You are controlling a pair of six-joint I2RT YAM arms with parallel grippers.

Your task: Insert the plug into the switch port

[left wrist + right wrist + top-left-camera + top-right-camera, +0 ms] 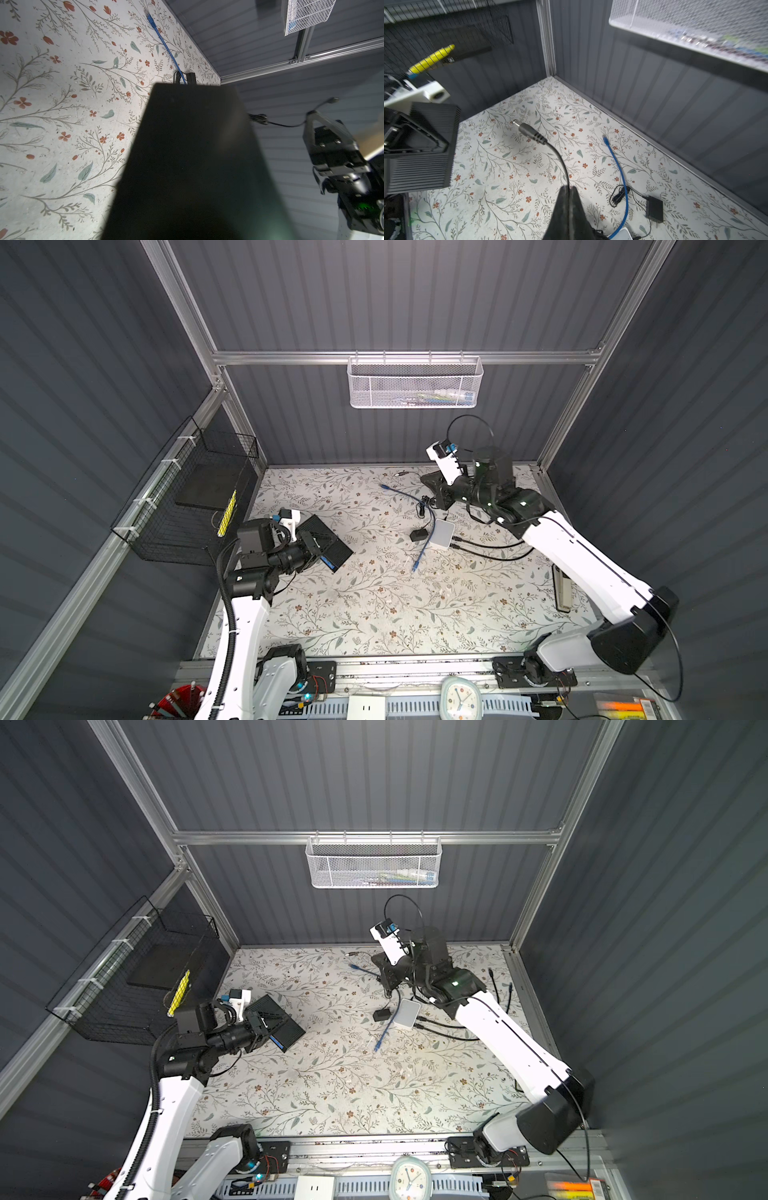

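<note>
**Switch held up, plug poised:** the switch (330,545) is gripped at one end by the left tool (311,545), whose jaws are closed tight across the finned casing; it is seen tilted and apparently raised off the table (353,614) on the left side in both top views. It is judged to be held this way so that one edge is presented towards the middle, where it can be met by the other arm.

The plug (527,131) is carried in the air over the far middle of the table, well apart from the switch. The right tool (569,192) is pinched fully shut on the power lead (560,162) some way behind the plug, so that the metal tip is left free and pointed ahead of the jaws for entry.

In the right wrist view the plug is seen aimed broadly towards the switch, though the port itself cannot be made out in any view. A blue network lead (424,539), a white box (444,535) and a black adapter (417,536) are seen lying on the table between the arms. The gap has yet to be closed; the bend in the lead behind the plug is likely to make alignment delicate.
</note>
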